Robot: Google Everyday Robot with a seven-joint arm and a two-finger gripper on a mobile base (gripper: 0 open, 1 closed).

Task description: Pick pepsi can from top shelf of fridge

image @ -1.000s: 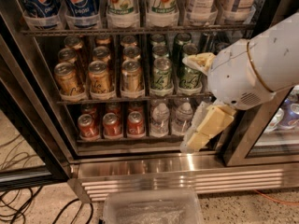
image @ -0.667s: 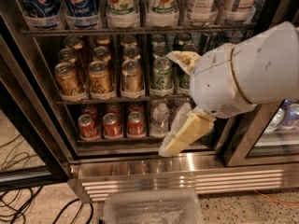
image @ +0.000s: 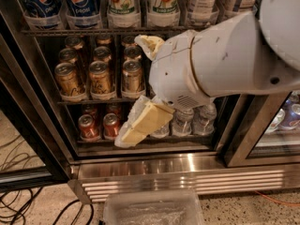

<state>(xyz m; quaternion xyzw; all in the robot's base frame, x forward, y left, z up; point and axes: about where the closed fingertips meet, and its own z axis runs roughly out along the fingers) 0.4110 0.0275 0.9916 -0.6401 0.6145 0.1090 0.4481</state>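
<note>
The robot's white two-fingered hand (image: 133, 90) is hanging before the small gold cans (image: 101, 76) of the middle rack, cream fingers spread wide and pinching nothing. The nearer tall blue Pepsi can (image: 77, 1) is standing upright on the thin dark wire top shelf (image: 93, 31) — above the hand and leftward in view — so the reach is probably calling for a climb.

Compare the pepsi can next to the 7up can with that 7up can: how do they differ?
The pepsi can is blue with a round red-white-blue logo; the 7up can is white with green markings. The pepsi can stands left of the 7up can, farther from the open gripper, which is lower, before the gold cans. Both stand upright on the top shelf, alike in width.
</note>
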